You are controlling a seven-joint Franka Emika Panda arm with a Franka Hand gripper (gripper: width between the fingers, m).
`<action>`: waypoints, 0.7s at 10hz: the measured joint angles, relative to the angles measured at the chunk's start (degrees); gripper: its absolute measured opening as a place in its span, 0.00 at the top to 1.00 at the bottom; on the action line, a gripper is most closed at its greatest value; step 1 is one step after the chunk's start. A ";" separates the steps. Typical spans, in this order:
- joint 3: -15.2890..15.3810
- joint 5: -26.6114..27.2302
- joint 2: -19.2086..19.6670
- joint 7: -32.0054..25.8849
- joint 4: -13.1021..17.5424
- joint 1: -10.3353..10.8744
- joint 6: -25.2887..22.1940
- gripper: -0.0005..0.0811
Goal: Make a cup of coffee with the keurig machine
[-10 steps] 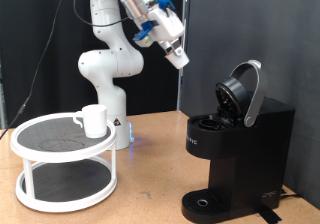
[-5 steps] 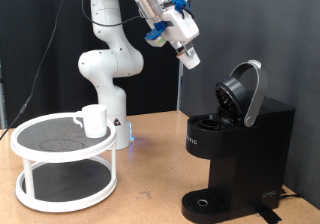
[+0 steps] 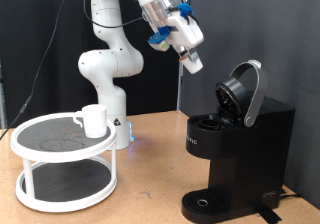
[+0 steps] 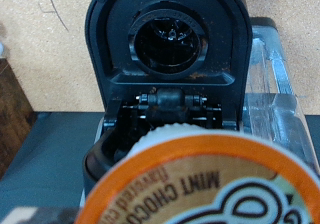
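Observation:
The black keurig machine (image 3: 245,149) stands at the exterior view's right with its rounded lid (image 3: 243,90) hinged up and the pod chamber open. My gripper (image 3: 192,62) hangs in the air above and to the left of the open lid, pointing down towards it. In the wrist view a coffee pod (image 4: 205,179) with an orange rim and printed foil top fills the near field between me and the machine's open lid (image 4: 170,44); my fingers are hidden behind it. The white cup (image 3: 93,119) stands on the round stand, far from the gripper.
A white two-tier round stand (image 3: 60,149) with dark mesh shelves stands at the exterior view's left on the wooden table. The robot's white base (image 3: 105,74) is behind it. A black curtain forms the backdrop. The machine's drip base (image 3: 205,202) holds nothing.
The gripper has moved to the exterior view's right and slightly down, closer to the machine's open lid. The cup and the machine have not moved.

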 joint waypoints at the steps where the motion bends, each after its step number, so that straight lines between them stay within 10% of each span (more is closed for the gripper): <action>1: 0.75 -0.07 0.97 0.32 -0.13 0.01 1.00 0.52; 7: 3.90 -0.57 5.72 1.13 -1.43 0.01 7.14 0.52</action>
